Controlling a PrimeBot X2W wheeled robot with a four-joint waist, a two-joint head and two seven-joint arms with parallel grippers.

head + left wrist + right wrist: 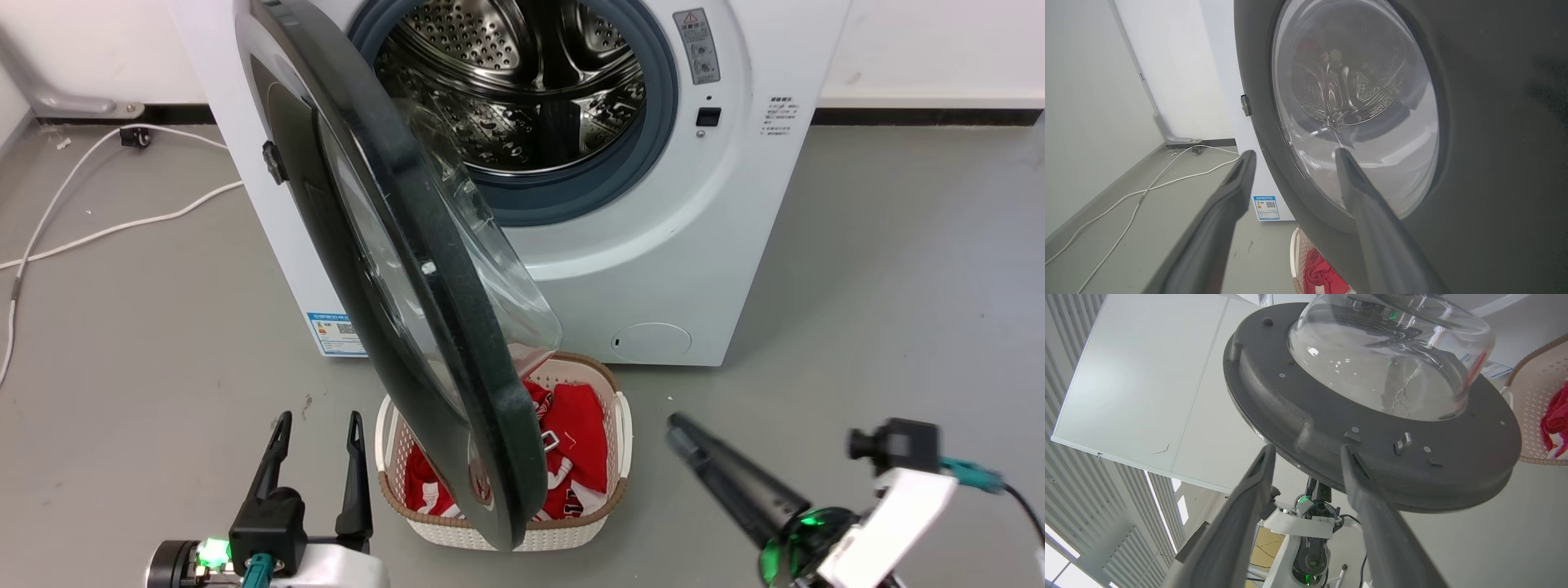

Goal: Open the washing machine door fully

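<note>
While the door (441,327) stands half open, its free edge lies at three o'clock of the nearer left claw (318,425); it and the right claw (676,425) gape wide, empty.

Head view downward, left wrist close to door (1494,163), right wrist upward, all sharing it

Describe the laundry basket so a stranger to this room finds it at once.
Find the big white washing machine with its black-rimmed round door swung open. On the grey floor directly before it, under the door's lower edge, stands the basket. Nothing else nearby is cream perforated plastic with a brown rim, holding red clothes.
</note>
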